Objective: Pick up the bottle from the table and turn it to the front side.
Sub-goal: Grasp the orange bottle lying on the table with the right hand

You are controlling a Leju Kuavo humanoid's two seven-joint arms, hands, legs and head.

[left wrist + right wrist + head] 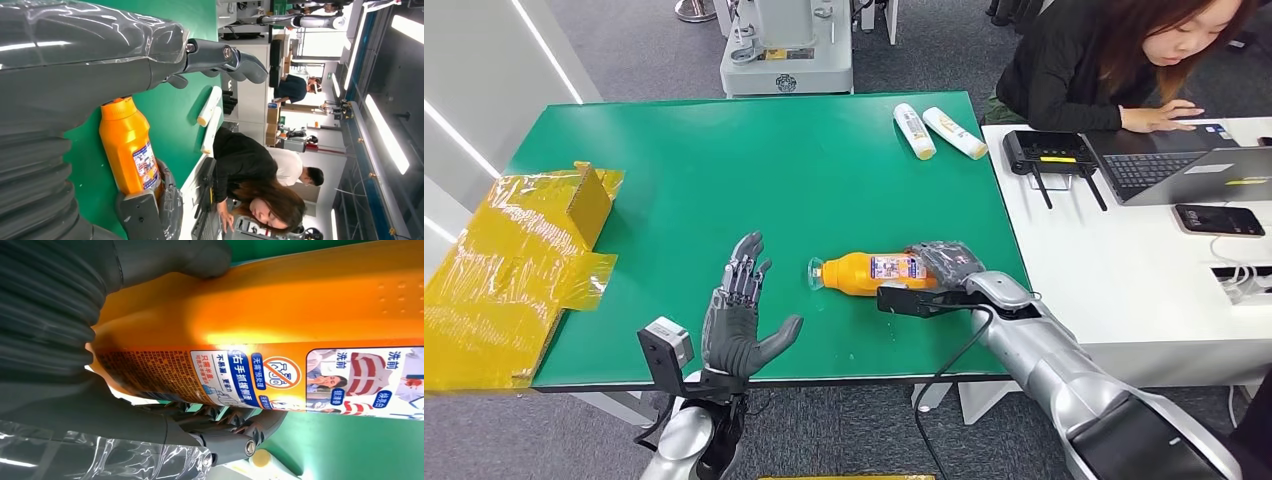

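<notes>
bottle (871,273): orange, with a printed label
pose: on its side, cap end pointing left
place: on the green counter (724,170), near its front edge, right of centre

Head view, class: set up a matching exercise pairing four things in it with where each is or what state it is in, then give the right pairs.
Things:
1. orange bottle
2. left hand
3. two white tubes
4. yellow cardboard box

States:
A. on the far edge of the green table
B. open, fingers spread, holding nothing
C. lying on its side, its base end gripped by the right hand
D. at the table's left edge, overhanging it

Pairs: 1-C, 2-B, 3-A, 4-D
</notes>
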